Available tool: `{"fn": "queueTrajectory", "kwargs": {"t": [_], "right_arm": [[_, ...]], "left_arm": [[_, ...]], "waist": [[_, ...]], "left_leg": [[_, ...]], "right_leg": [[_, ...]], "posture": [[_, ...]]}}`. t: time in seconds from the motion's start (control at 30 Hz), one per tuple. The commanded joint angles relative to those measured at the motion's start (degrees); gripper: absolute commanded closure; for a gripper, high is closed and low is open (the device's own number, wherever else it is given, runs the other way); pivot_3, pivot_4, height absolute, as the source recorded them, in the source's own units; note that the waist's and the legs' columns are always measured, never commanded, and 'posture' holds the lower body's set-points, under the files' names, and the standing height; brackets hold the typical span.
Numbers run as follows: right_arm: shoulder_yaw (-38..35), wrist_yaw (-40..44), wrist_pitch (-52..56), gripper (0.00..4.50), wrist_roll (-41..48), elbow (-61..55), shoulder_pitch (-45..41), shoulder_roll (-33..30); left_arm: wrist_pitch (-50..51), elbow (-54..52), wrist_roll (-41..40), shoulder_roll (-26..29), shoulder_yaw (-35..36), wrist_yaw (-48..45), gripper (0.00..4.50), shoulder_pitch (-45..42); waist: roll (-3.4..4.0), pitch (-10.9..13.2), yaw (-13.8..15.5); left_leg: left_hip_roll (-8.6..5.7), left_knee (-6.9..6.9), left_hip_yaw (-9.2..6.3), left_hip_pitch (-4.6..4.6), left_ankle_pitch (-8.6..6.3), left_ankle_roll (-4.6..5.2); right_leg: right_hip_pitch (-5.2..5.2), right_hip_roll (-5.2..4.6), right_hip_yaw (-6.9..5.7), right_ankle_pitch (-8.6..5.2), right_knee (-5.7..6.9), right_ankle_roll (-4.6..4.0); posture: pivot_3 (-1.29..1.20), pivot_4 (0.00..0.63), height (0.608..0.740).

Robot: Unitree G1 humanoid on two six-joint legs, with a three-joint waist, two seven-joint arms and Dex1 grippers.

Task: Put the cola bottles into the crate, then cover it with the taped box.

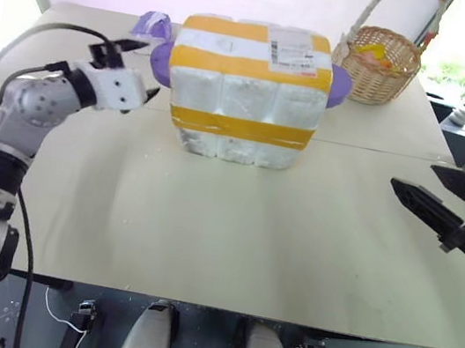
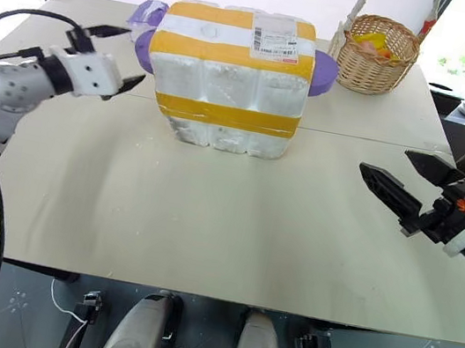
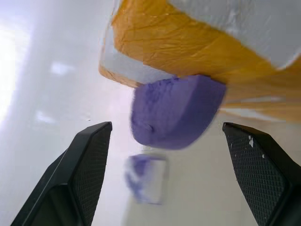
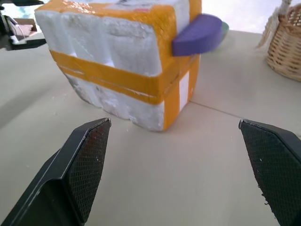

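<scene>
Taped box (image 1: pixel 246 91) — white shipping label (image 1: pixel 292 52), print unreadable.

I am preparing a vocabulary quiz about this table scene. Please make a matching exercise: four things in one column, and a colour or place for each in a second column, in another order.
Column 1:
1. taped box
2. woven basket
3. purple handle
4. right tool

Column 2:
A. sticks out from the side of the box
B. white foam with yellow bands
C. black fingers spread wide, at the table's right edge
D. far right corner, with yellow contents

Pairs: 1-B, 2-D, 3-A, 4-C
</scene>
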Motion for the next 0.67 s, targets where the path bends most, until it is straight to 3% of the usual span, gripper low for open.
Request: {"fn": "queueTrajectory", "kwargs": {"t": [0.03, 0.13, 0.27, 0.47, 0.67], "right_arm": [[-2.85, 2.91, -1.89, 0.0, -2.85, 0.6, 1.4, 0.24], [-3.18, 5.04, -2.06, 0.0, -5.19, 2.12, 2.62, -0.02], [-3.61, 9.76, -1.99, 0.0, -7.0, 2.87, 4.05, -0.87], [-2.44, 14.71, -2.11, 0.0, -8.37, 2.33, 4.3, -1.46], [-0.05, 14.51, -1.72, 0.0, -9.2, 3.15, 1.49, -1.55]], "left_arm": [[24.79, -6.21, -19.45, 4.31, 6.97, -19.61, 0.57, 0.8], [35.61, -5.16, -25.04, 9.09, 8.64, -32.41, 0.57, 0.24], [42.28, -1.09, -25.44, 12.97, 7.61, -42.95, 0.57, -3.51], [42.47, 2.55, -22.78, 10.07, 7.29, -44.67, 0.57, -9.07], [41.56, -0.18, -22.39, 8.62, 8.48, -44.42, 0.57, -7.47]], "waist": [[0.0, 0.0, -0.05], [0.0, 0.0, -0.05], [0.0, 0.0, 0.28], [-0.02, -0.01, 0.12], [-0.01, -0.01, -0.24]], "left_leg": [[0.0, 0.02, -0.01, 0.0, 0.0, 0.0], [0.0, 0.02, -0.01, 0.02, 0.0, 0.0], [-0.01, 0.0, -0.06, 0.26, 0.0, 0.01], [-0.02, -0.01, -0.09, 0.58, -0.01, 0.02], [-0.01, -0.05, -0.1, 0.61, -0.02, 0.02]], "right_leg": [[0.02, 0.0, 0.0, 0.0, 0.0, 0.0], [0.04, 0.01, 0.0, 0.0, -0.01, 0.0], [0.31, 0.03, -0.02, -0.02, -0.06, -0.01], [0.69, 0.02, -0.02, -0.03, -0.19, -0.01], [0.67, 0.04, -0.02, -0.03, -0.16, -0.01]], "posture": [[0.0, 0.15, 0.74], [0.0, 0.15, 0.74], [0.0, 0.15, 0.74], [0.0, 0.15, 0.74], [0.0, 0.15, 0.74]]}}
